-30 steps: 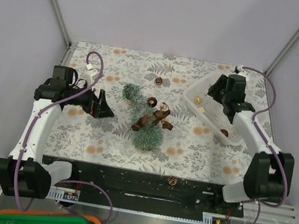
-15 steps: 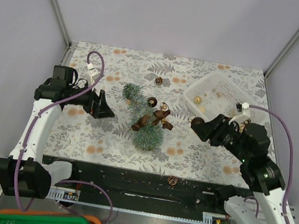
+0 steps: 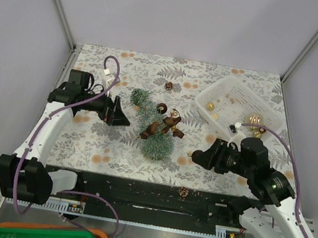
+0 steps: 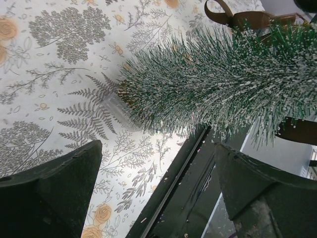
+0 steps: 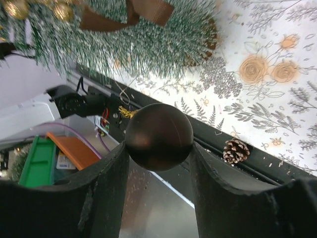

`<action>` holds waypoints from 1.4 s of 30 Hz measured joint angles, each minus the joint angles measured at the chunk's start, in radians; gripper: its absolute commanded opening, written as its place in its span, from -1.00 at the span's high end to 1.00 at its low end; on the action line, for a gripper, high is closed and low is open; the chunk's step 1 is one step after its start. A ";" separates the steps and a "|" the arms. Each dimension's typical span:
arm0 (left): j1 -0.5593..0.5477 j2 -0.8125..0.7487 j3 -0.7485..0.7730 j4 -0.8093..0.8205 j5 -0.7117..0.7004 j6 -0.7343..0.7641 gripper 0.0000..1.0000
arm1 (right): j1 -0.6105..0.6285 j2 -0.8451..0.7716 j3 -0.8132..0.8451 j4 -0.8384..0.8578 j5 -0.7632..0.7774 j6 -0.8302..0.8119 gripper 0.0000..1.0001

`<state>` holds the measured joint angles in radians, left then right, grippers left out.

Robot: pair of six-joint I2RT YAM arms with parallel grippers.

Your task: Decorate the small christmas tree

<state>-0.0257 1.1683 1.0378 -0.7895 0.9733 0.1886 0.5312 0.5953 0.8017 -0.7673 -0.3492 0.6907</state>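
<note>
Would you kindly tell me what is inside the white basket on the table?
The white basket holds a small gold bauble and a larger gold bauble; the right arm covers its near corner.

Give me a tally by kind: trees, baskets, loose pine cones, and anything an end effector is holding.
small christmas tree: 1
white basket: 1
loose pine cones: 2
brown bauble in the right end effector: 1
total: 5

Soft, even overhead light; wrist-view foregrounds perhaps slightly blurry.
</note>
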 measured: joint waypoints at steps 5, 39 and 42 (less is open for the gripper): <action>-0.026 0.026 -0.015 0.026 0.003 -0.021 -0.98 | 0.164 0.086 -0.032 0.065 0.058 0.006 0.41; -0.039 0.051 -0.034 0.103 0.010 -0.048 -0.98 | 0.491 0.238 -0.084 0.460 0.499 -0.011 0.46; -0.039 0.051 -0.034 0.103 0.009 -0.048 -0.98 | 0.511 0.243 -0.085 0.470 0.515 -0.011 0.47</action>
<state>-0.0643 1.2198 1.0035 -0.6861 0.9825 0.1410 1.0420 0.8383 0.7170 -0.2977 0.1654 0.6800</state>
